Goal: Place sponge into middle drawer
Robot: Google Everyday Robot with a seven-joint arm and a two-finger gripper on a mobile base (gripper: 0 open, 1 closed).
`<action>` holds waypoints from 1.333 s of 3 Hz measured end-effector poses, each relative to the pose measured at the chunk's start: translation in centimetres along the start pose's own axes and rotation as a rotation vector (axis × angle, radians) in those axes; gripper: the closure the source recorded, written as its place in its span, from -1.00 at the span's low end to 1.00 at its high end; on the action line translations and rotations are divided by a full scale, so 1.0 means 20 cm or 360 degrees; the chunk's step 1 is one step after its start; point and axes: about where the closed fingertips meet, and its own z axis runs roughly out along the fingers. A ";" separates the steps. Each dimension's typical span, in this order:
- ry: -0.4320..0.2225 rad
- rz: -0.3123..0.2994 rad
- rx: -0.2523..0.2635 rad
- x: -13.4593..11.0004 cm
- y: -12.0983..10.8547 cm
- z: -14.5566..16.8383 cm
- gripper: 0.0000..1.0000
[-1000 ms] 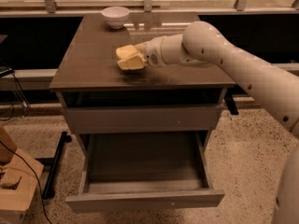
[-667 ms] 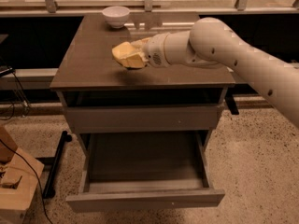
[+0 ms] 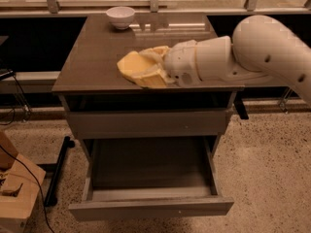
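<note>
Over cabinet top (image 3: 92,57), pincer (image 3: 139,68) gripping sponge (image 3: 127,65)

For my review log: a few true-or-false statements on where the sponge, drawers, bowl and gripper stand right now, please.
1. The middle drawer is pulled open. True.
2. The sponge lies inside that drawer. False: it is between the fingers of the gripper, at the cabinet top.
3. A white bowl stands at the back left of the cabinet top. True.
4. The gripper reaches down into the open drawer. False: it is over the front part of the cabinet top.
5. The top drawer is open too. False: it is shut.
</note>
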 end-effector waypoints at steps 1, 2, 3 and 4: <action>0.0021 0.0149 -0.0312 0.21 0.43 -0.09 1.00; -0.0024 0.0388 -0.0405 0.50 0.63 0.01 1.00; -0.0016 0.0392 -0.0383 0.51 0.63 0.03 1.00; -0.0028 0.0509 -0.0413 0.68 0.72 0.16 1.00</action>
